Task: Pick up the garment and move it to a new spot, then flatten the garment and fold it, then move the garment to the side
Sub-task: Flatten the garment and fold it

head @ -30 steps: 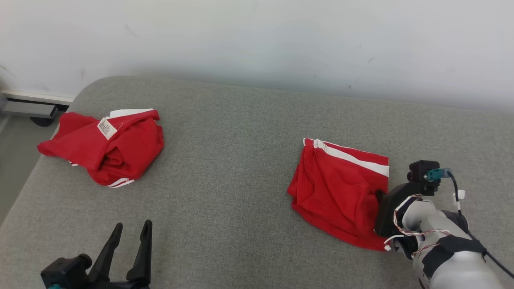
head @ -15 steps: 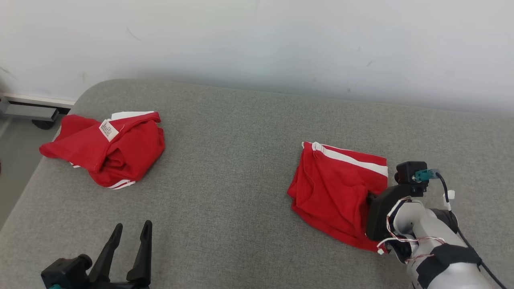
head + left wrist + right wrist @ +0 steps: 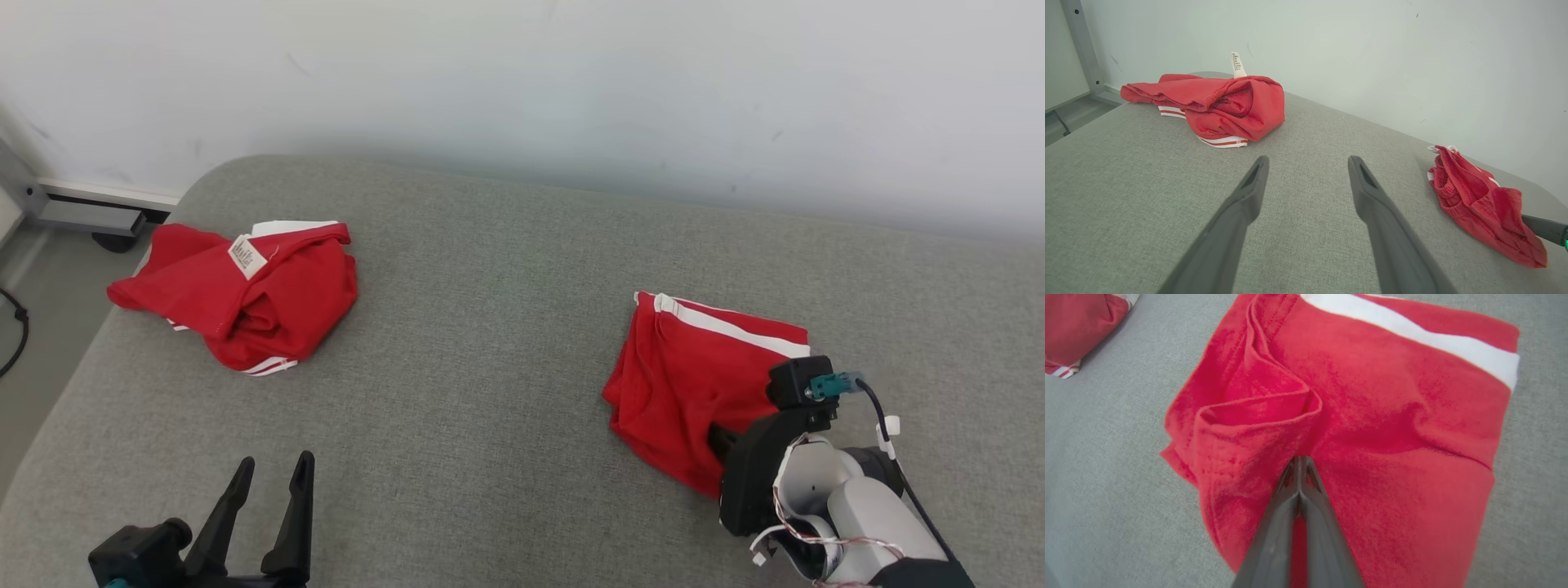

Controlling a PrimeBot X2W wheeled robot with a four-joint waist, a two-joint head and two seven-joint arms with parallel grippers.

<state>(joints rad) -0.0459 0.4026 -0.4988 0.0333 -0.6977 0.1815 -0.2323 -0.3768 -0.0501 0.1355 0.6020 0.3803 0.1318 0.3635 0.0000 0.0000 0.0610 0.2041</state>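
The garment lies folded on the right part of the worktop, a red cloth in a rough rectangle with a white stripe along its far edge. Its left side is bunched into a raised, open fold, and the rest lies fairly flat with a few creases.

The right tool comes in from the near right, and its forearm covers the garment's near right corner. Its two fingers are pressed tight together, with their tips on the red cloth just beside the raised fold. Whether any cloth is pinched between them cannot be told.

The left tool is at the near left, well apart from the garment. It is released, with its fingers spread wide above bare worktop and nothing between them.

The other garment, also red with white trim, lies crumpled in a heap at the far left corner of the worktop. A white label stands up from its top.

A pale wall runs behind the worktop. A grey metal rail sits on the floor at the far left.
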